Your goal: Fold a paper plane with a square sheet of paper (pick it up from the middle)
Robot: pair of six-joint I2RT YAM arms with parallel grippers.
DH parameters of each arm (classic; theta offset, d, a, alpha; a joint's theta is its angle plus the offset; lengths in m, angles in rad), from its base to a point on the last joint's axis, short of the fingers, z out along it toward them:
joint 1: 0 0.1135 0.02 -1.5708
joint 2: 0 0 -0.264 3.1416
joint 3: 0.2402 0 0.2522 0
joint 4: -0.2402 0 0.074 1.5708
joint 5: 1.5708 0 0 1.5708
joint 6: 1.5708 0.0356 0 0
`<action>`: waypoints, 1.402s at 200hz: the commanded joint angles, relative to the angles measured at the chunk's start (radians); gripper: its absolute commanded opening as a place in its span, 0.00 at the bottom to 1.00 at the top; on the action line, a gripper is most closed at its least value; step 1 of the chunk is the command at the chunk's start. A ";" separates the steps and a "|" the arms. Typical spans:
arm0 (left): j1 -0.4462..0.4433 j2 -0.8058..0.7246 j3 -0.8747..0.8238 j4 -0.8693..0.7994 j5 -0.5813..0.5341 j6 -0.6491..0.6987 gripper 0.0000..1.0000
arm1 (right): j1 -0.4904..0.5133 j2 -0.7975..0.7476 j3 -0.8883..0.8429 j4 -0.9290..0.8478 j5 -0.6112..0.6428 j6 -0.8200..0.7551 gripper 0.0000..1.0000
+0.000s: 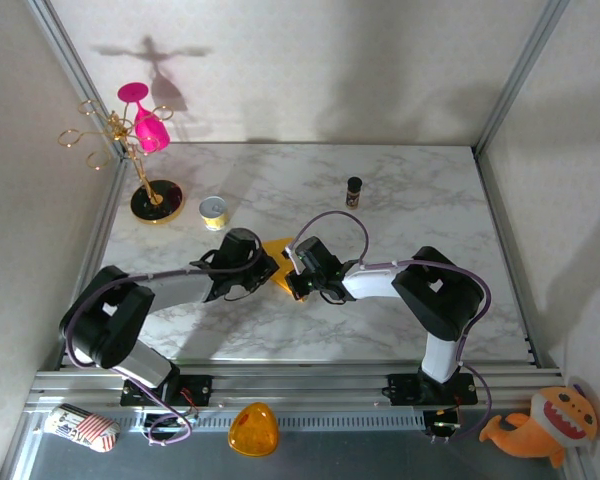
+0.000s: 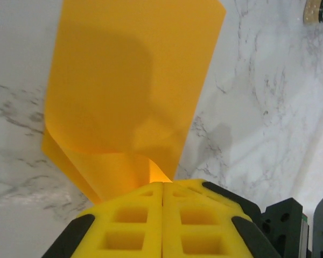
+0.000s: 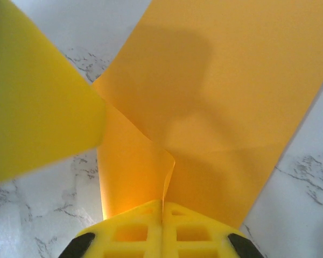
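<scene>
Between the two wrists, mid-table: square sheet of paper [image 1: 277, 249], orange-yellow, curled and partly folded over itself, over the marble table [image 1: 420, 210].
Left gripper [image 1: 268, 272]: jaws pressed together, empty above the sheet; in its wrist view the paper fans out toward 12 o'clock.
Right gripper [image 1: 296, 282]: jaws together, clamped on a curled fold; in its wrist view the paper spreads toward 1 o'clock.
Gripper tips: just beside each other, the left at 9 o'clock of the right.
</scene>
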 commanded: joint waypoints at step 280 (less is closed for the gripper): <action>-0.017 0.102 -0.058 0.072 -0.046 -0.049 0.04 | -0.007 0.046 0.029 -0.071 0.002 0.019 0.07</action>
